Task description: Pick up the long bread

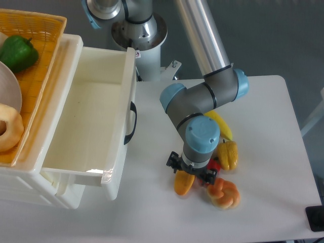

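1. Long bread (184, 184) pokes out on the white bench (263, 131), its glossy orange end showing just below the arm's wrist; the rest of the loaf is hidden under the arm.
2. Right on top of it sits the hand (193, 173), pointing straight down, its black body touching or nearly touching the loaf's upper surface.
3. The wrist's blue cap covers only part of the hand from this overhead angle, and the fingers' black mounts show on both sides of it, so they are apart, not clamped on the loaf.
4. Over to the right, a yellow-orange pepper (228, 154) lies just beside the wrist, and a yellow banana (220, 124) sticks out from behind the arm above it.
5. A little red item (214, 165) peeks between the pepper and the hand; too much of it is hidden to name.
6. Down at the lower right, a braided orange-and-cream bun (224, 193) rests close to the loaf's visible end, near the hand.
7. Swinging left now: a white bin (109, 172) with a black handle stands open at the bench's edge, well apart from the food pile.
8. Further left, a yellow basket (43, 66) holds a green pepper (18, 52) at the top and a pale ring-shaped bread (9, 127) lower down.
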Controlling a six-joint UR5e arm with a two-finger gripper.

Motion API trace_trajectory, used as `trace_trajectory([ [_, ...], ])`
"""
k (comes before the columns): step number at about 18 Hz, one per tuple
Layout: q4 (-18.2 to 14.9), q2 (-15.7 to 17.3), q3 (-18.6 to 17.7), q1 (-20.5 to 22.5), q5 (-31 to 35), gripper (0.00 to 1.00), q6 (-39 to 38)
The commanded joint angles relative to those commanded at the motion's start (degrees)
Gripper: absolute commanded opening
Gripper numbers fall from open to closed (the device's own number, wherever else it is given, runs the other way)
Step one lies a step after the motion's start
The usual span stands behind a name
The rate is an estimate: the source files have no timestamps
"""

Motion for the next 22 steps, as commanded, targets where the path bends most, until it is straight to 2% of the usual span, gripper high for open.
trace_trajectory([
  [3,-0.3,1.4,-1.8,0.4,0.3,1.00,1.0],
  [7,-2.3,3.9,-4.3,1.7,0.4,1.00,1.1],
  [13,-3.8,4.2,-8.3,3.2,1.0,1.00,5.8],
  [17,-3.9,4.2,-8.9,3.5,3.3,1.00,7.5],
  [22,-4.0,4.2,-9.3,5.5,3.3,1.00,14.9],
])
